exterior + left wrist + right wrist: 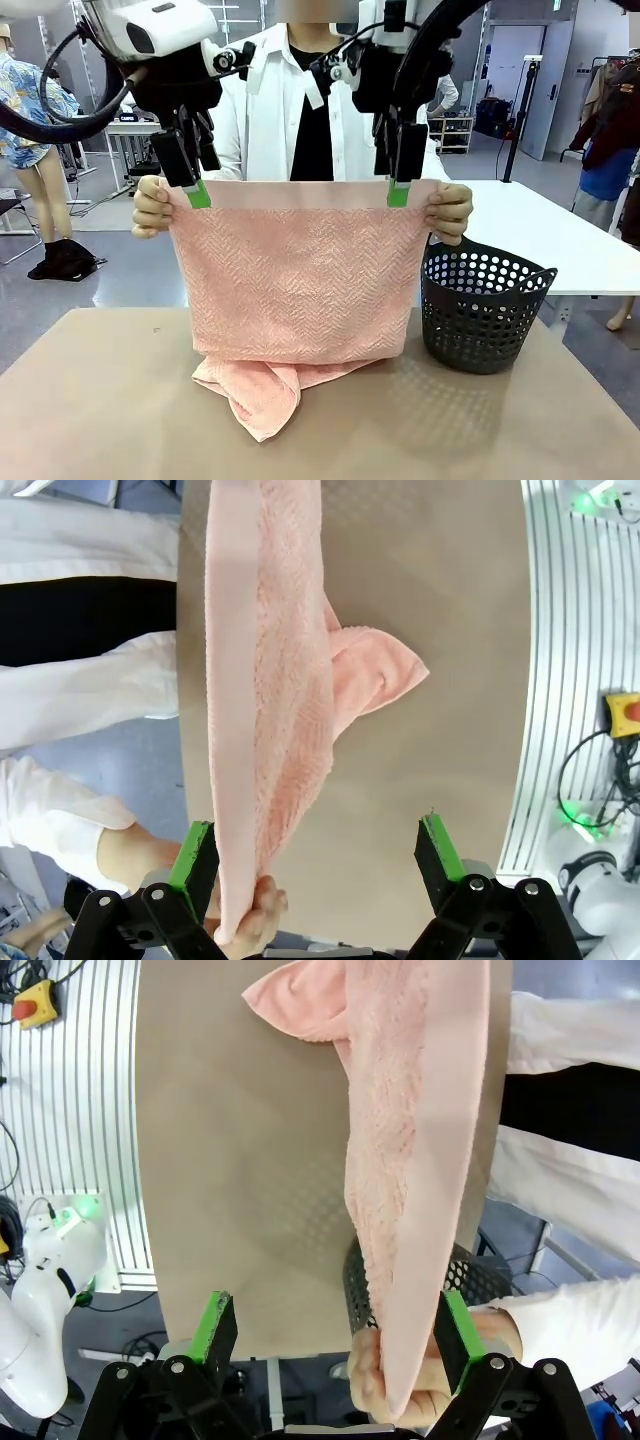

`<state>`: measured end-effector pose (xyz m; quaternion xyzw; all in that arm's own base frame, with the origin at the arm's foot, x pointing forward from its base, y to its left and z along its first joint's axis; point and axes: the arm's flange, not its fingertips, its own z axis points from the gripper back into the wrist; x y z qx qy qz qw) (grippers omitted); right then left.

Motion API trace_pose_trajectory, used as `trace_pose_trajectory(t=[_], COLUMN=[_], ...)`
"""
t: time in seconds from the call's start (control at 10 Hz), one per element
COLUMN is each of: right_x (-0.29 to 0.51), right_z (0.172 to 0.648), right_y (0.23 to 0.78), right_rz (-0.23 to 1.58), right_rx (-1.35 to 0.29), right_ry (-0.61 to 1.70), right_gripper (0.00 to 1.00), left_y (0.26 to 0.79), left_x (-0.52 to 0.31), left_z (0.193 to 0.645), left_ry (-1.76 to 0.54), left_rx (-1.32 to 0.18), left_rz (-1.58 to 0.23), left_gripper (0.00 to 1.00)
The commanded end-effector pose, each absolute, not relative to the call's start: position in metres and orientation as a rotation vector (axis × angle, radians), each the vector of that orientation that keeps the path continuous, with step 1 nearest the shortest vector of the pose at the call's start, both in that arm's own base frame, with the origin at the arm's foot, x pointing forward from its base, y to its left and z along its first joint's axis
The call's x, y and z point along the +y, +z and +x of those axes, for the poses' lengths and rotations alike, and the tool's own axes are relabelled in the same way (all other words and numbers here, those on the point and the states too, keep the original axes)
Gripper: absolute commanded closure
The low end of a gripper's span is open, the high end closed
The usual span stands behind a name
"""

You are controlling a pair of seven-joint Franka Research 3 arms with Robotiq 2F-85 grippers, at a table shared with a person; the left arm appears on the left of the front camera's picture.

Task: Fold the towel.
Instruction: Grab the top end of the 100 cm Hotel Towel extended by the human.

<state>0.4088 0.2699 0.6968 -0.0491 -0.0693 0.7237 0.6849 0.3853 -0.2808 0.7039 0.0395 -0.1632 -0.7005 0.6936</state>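
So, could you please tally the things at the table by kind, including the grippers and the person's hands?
Towel: 1
Basket: 1
Grippers: 2, left gripper and right gripper
Person's hands: 2, hand at picture left and hand at picture right
Total: 6

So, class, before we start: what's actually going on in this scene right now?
A person across the table holds the towel up by its top corners, one hand at each end. Its lower end lies bunched on the table. The left gripper and right gripper are open around the top band, not yet clamped. A dark basket stands beside the towel.
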Motion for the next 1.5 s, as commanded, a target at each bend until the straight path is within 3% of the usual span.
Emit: trace_pose_trajectory(t=[0.0, 1.0, 1.1, 1.2, 1.3, 1.4], right_x=[0.269, 0.253, 0.254, 0.254, 0.254, 0.253], right_z=[0.417, 0.436, 0.436, 0.436, 0.436, 0.436], right_y=[0.683, 0.656, 0.655, 0.656, 0.656, 0.654], right_rz=[-0.072, -0.026, -0.025, -0.03, -0.033, -0.028], right_rx=[-0.171, -0.166, -0.164, -0.171, -0.177, -0.172], right_ry=[1.592, 1.548, 1.546, 1.541, 1.54, 1.536], right_gripper=[0.0, 0.0, 0.0, 0.44, 0.58, 1.0], left_y=[0.701, 0.66, 0.659, 0.658, 0.658, 0.657], left_x=[-0.28, -0.266, -0.266, -0.265, -0.264, -0.263], left_z=[0.395, 0.42, 0.421, 0.421, 0.421, 0.421], left_ry=[-1.589, -1.565, -1.562, -1.559, -1.56, -1.562], left_rx=[-0.35, -0.326, -0.323, -0.329, -0.329, -0.325], left_rz=[0.103, 0.115, 0.119, 0.117, 0.117, 0.116], left_gripper=[0.0, 0.0, 0.39, 0.6, 0.99, 1.0])
